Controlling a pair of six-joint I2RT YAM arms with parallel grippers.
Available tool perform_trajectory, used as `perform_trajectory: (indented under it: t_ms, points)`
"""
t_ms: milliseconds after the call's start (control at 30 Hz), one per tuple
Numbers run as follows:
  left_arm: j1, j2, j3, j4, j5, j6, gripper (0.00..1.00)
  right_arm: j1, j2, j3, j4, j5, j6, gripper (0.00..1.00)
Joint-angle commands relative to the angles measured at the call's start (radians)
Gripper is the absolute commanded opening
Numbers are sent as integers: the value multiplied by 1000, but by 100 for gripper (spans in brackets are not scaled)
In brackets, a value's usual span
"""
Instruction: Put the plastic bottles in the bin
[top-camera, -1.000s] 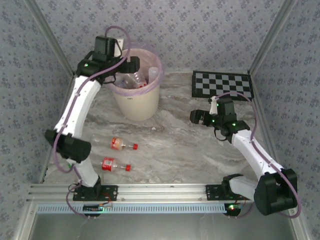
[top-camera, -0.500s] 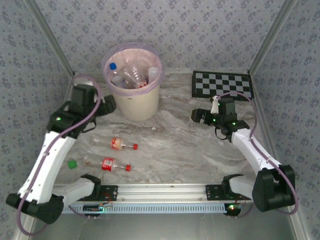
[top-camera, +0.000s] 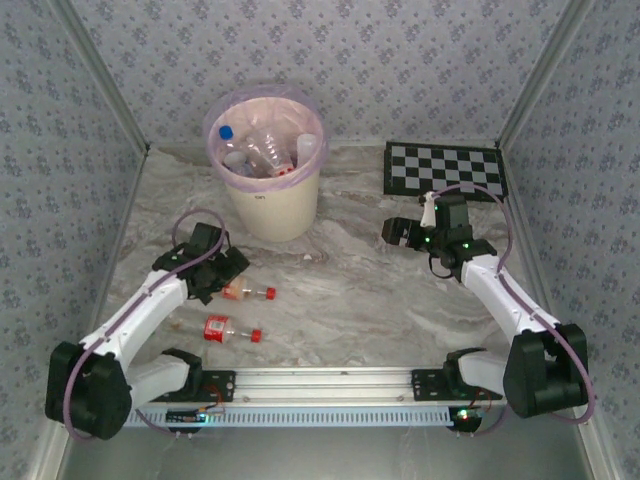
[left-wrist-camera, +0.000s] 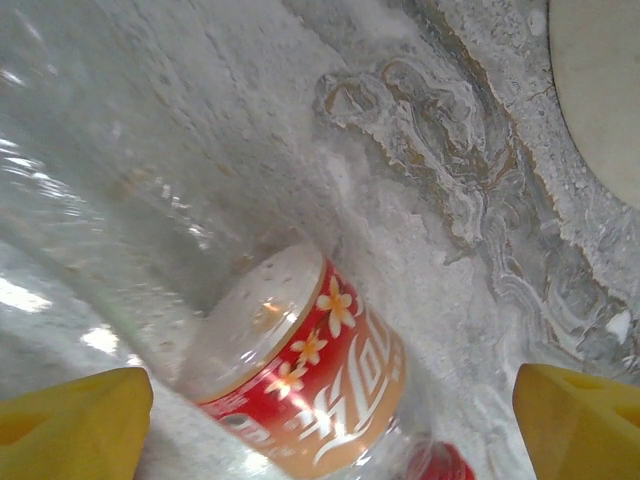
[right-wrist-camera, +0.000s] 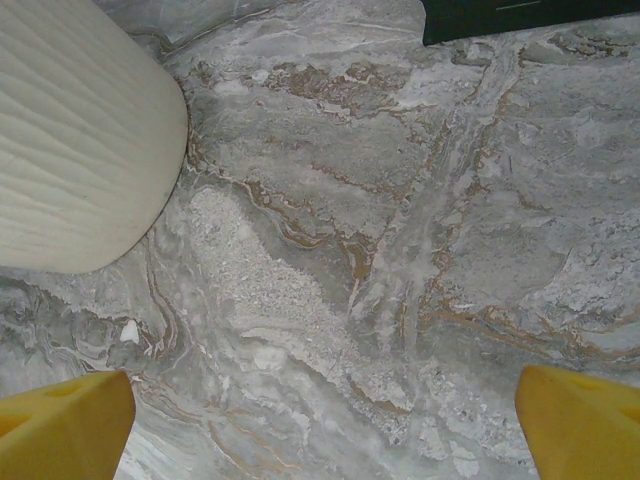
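My left gripper hangs open over the clear, red-labelled plastic bottle; I'd centre on the label before squeezing gently. Right gripper hangs open.

Pale blue-grey walls with a small floral pattern close in three sides. The table has a grey-brown marbled top, with a black-and-white checkerboard lying flat at its far right and an aluminium rail along the near edge.

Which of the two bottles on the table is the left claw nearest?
The far bottle, toward the bin: the left gripper is over its label. The near bottle lies apart from it.
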Motion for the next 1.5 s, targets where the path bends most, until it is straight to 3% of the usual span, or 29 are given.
perform_trajectory:
  t_ms: [0,300,633,800,933,1067,1233,1367,1467]
  points:
    - [-8,39,-17,98,41,-120,94,-6,9,30,-18,5,2,100]
    - [-54,129,-73,205,7,-183,91,-5,28,46,-23,-3,6,99]
    - [-55,52,-15,113,-127,-148,56,0,18,54,-49,1,6,99]
    - [-55,-42,101,-32,-308,-10,54,0,-18,88,-82,-23,3,99]
    - [-55,-147,252,-111,-487,222,51,0,-61,148,-89,-173,-20,100]
    - [-107,-217,340,64,-417,455,44,10,-54,268,-132,-287,-17,100]
    - [-299,-203,406,234,-337,684,35,17,-21,439,-159,-445,-38,98]
    - [-406,-141,431,334,-103,826,31,44,6,580,-101,-591,9,97]
    - [-430,-85,438,393,43,851,31,90,26,673,-77,-632,21,97]
